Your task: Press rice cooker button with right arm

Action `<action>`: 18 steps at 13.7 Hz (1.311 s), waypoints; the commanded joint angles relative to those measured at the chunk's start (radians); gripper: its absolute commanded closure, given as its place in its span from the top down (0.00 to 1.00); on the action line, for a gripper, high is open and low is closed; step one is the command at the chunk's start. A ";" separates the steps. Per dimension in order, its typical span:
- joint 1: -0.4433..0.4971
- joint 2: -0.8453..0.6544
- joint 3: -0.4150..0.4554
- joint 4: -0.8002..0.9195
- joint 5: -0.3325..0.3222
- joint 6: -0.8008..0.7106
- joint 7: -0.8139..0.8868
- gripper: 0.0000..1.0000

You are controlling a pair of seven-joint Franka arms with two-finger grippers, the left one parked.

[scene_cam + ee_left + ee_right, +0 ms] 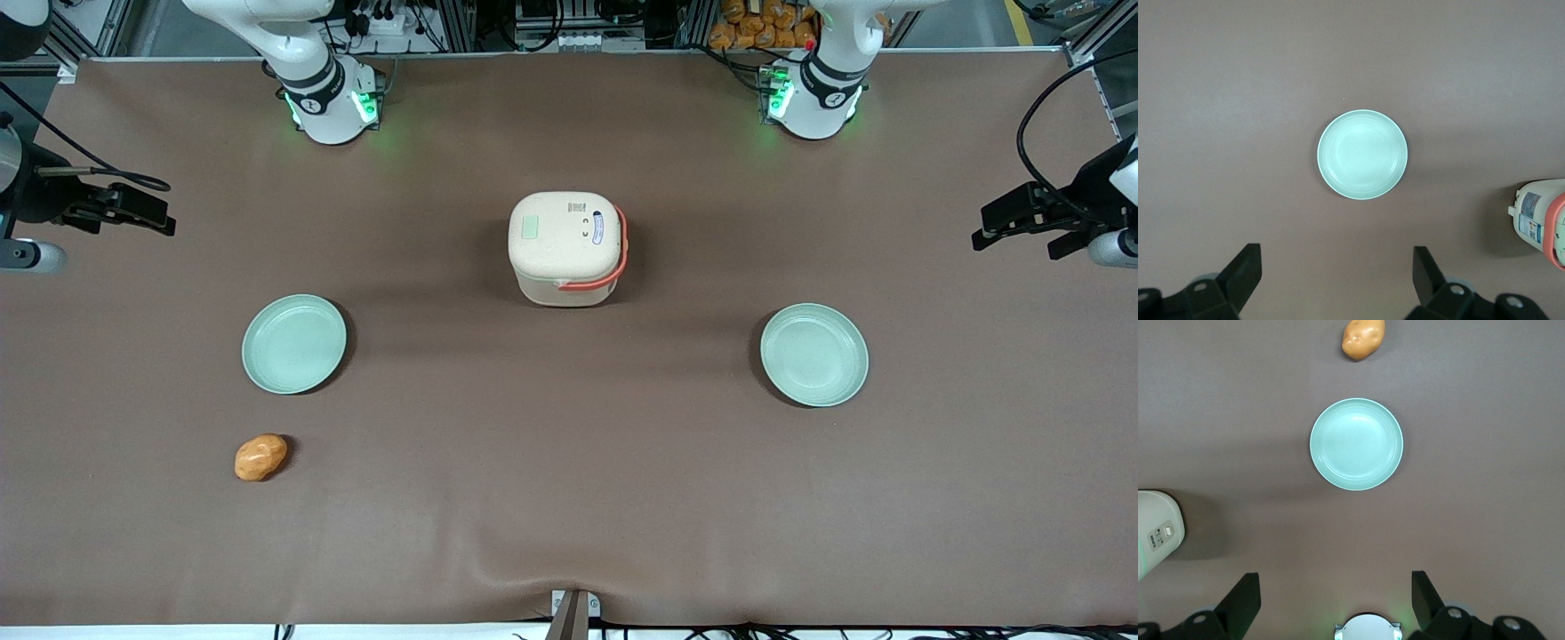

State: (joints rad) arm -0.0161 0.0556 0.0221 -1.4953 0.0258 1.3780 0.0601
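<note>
The cream rice cooker [567, 249] with an orange handle stands in the middle of the table. Its small pale-green button [531, 228] sits on the lid, on the side toward the working arm. My right gripper [156, 213] hangs at the working arm's end of the table, well away from the cooker and touching nothing. In the right wrist view the gripper [1333, 580] is open and empty, with both black fingers [1245, 600] wide apart above the brown cloth. An edge of the cooker [1155, 533] shows there; the button is not clearly visible in that view.
A pale-green plate [294, 344] lies toward the working arm's end, also in the right wrist view [1356, 444]. A potato [260, 457] lies nearer the front camera than it. A second green plate [814, 355] lies toward the parked arm's end.
</note>
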 commanded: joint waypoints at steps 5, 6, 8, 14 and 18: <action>0.010 -0.016 -0.007 0.004 -0.020 -0.016 0.003 1.00; 0.010 -0.016 -0.007 0.004 -0.021 -0.016 0.003 1.00; 0.012 -0.016 -0.007 0.006 -0.067 -0.014 0.003 1.00; 0.045 -0.013 -0.001 0.003 -0.060 -0.037 0.006 1.00; 0.137 -0.005 0.004 -0.002 0.020 -0.019 0.012 1.00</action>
State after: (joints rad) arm 0.0719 0.0556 0.0283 -1.4912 0.0167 1.3511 0.0606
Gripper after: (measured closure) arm 0.000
